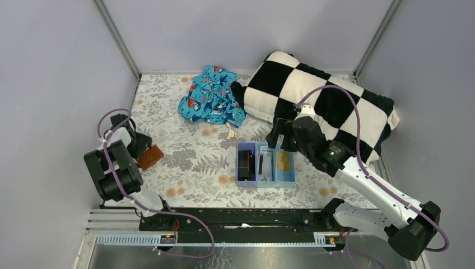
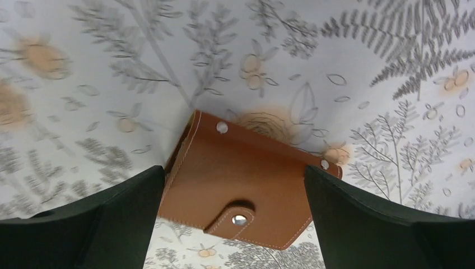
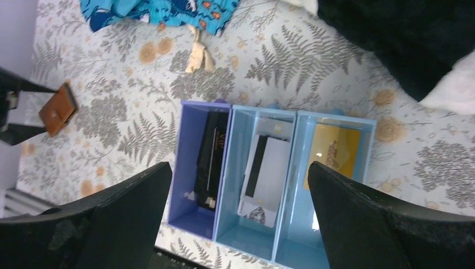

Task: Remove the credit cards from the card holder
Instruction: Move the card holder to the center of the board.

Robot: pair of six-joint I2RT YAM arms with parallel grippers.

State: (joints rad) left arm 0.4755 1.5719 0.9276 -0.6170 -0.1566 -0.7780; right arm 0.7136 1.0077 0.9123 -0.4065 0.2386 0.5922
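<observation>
The brown card holder [image 2: 241,179] lies shut on the flowered cloth, its clasp tab [image 2: 238,218] snapped down. It also shows at the table's left [image 1: 150,157] and in the right wrist view [image 3: 57,110]. My left gripper [image 2: 234,174] is open, with a finger on each side of the card holder, just above it [image 1: 136,144]. My right gripper [image 3: 238,165] is open and empty, above the light blue tray [image 3: 263,110]. In the tray lie a dark card [image 3: 212,157] in the left compartment, a white card [image 3: 269,174] in the middle and an orange-gold card [image 3: 333,151] on the right.
The tray [image 1: 266,182] sits mid-table near the front. A blue patterned cloth [image 1: 213,95] and a black-and-white chequered pillow [image 1: 319,101] lie at the back. A small beige scrap [image 1: 230,132] lies between cloth and tray. Grey walls close in both sides.
</observation>
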